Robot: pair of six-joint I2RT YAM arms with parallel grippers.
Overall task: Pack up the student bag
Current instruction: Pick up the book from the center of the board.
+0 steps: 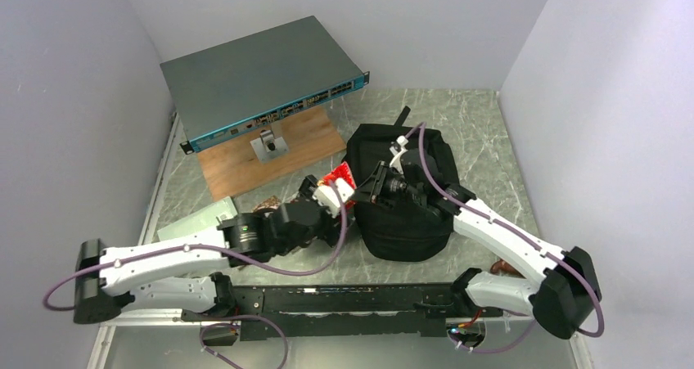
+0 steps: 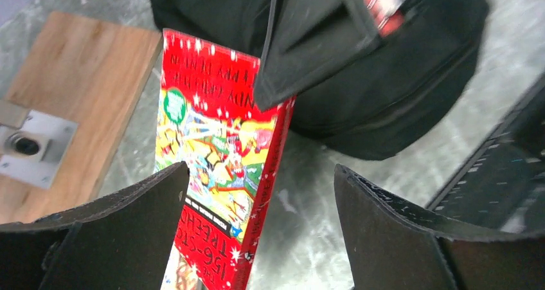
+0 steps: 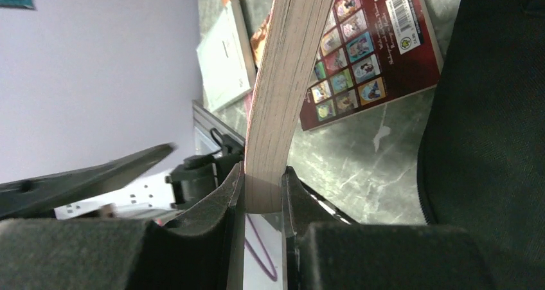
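The black student bag (image 1: 405, 226) lies right of centre on the table; it also shows in the left wrist view (image 2: 398, 90) and the right wrist view (image 3: 488, 142). A red picture-cover book (image 1: 340, 176) is held up in the air just left of the bag. My right gripper (image 1: 370, 187) is shut on its page edge (image 3: 283, 78), jaws pinching it (image 3: 262, 174). My left gripper (image 1: 327, 195) is open (image 2: 260, 174), with the book's lower end (image 2: 218, 148) between its fingers, nearer the left one. The right gripper's finger (image 2: 308, 52) shows at the book's top.
A flat grey network switch (image 1: 262, 83) sits at the back left over a wooden board (image 1: 274, 152) with a metal bracket (image 1: 268, 146). A dark red book (image 3: 373, 45) and a pale book (image 1: 196, 220) lie flat left of the bag. White walls enclose the table.
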